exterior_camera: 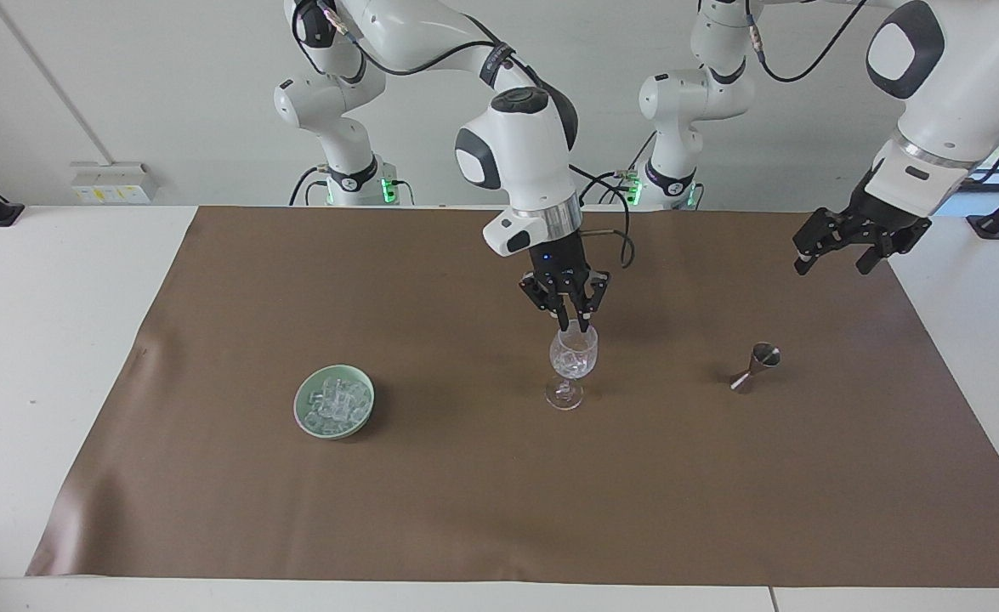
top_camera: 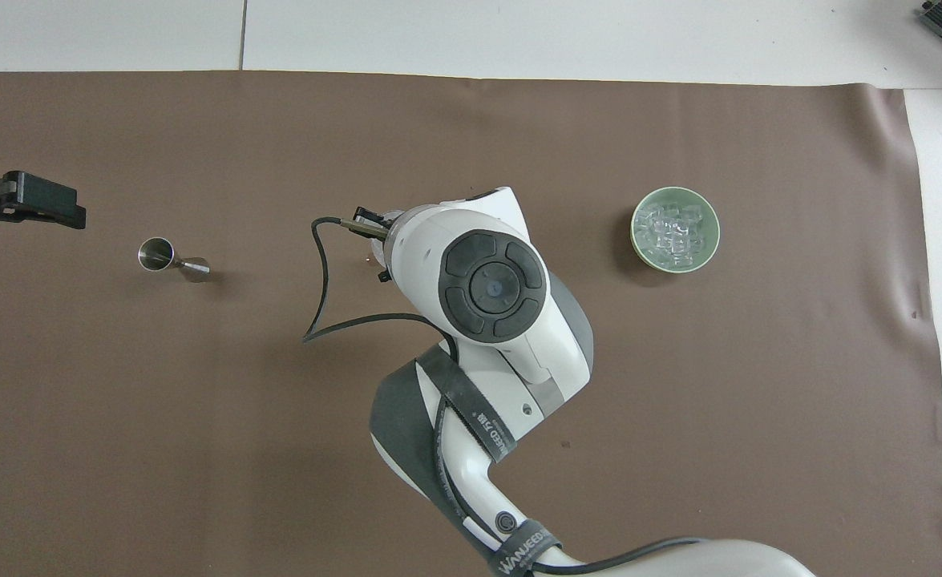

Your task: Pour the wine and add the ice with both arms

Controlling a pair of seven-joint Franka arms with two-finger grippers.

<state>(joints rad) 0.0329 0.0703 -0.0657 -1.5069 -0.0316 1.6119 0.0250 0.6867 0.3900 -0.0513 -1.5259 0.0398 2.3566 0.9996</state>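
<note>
Two arms: right gripper (exterior_camera: 574, 325) points down over the wine glass (exterior_camera: 573, 364), fingertips nearly together; left gripper (exterior_camera: 835, 252) spread wide.

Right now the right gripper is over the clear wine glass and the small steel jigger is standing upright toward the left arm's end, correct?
Yes. The small steel jigger stands upright, as the facing view shows. The rest holds: the right gripper is over the clear wine glass.
</note>
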